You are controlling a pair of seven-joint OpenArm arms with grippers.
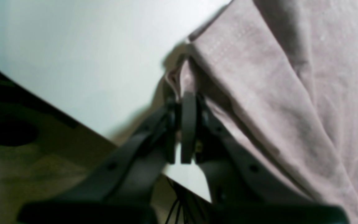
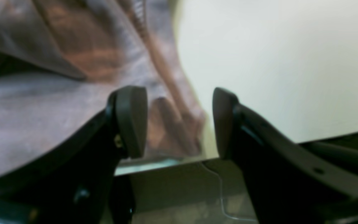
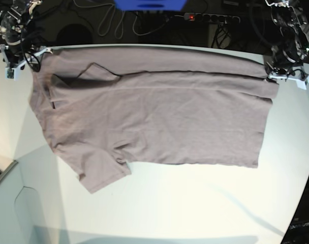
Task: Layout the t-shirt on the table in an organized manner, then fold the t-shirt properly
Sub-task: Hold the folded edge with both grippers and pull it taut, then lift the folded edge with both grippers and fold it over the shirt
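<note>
Mauve cotton t-shirt [image 3: 159, 112] lies spread on the table [image 3: 195, 203], far edge folded over; we judge it light, limp. Left gripper [image 1: 183, 102] is clamped on its hem corner, right gripper [image 2: 179, 121] gapes empty by the shoulder; grab corners/hem

The mauve-grey tee [image 3: 159, 117] lies spread across the far part of the white worktop [image 3: 185, 203], collar end toward the base view's left and hem toward its right. Its far edge is folded over in a long band, and the near sleeve juts out flat toward the front.
</note>
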